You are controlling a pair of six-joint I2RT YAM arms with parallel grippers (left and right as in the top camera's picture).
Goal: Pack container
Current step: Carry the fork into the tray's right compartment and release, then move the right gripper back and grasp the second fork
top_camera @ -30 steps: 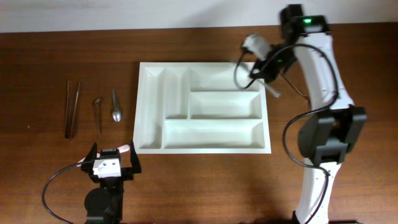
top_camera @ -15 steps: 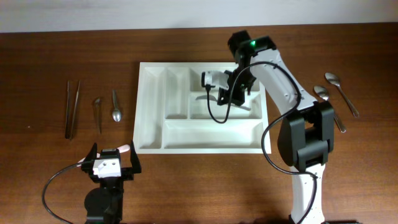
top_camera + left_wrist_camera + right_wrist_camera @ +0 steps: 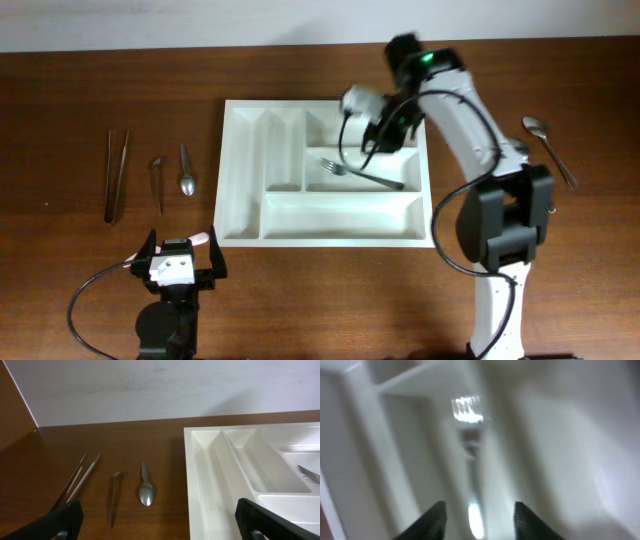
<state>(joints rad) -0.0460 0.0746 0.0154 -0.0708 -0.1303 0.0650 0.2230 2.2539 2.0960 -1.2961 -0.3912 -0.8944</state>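
tray [image 3: 340, 215] sits mid tabletop [image 3: 80, 80], fork [image 3: 362, 176] lying in its middle long compartment below the r. fingers [image 3: 432, 517], apart w/ nothing gripped; l. fingers [image 3: 60, 522] wide open by tray's near-left corner.

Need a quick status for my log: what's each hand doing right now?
Left hand: open, empty.
Right hand: open; fork lies in the container.

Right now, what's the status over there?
Left gripper open, idle. Right gripper open above container. Fork lies in middle long compartment. Nothing blocking.
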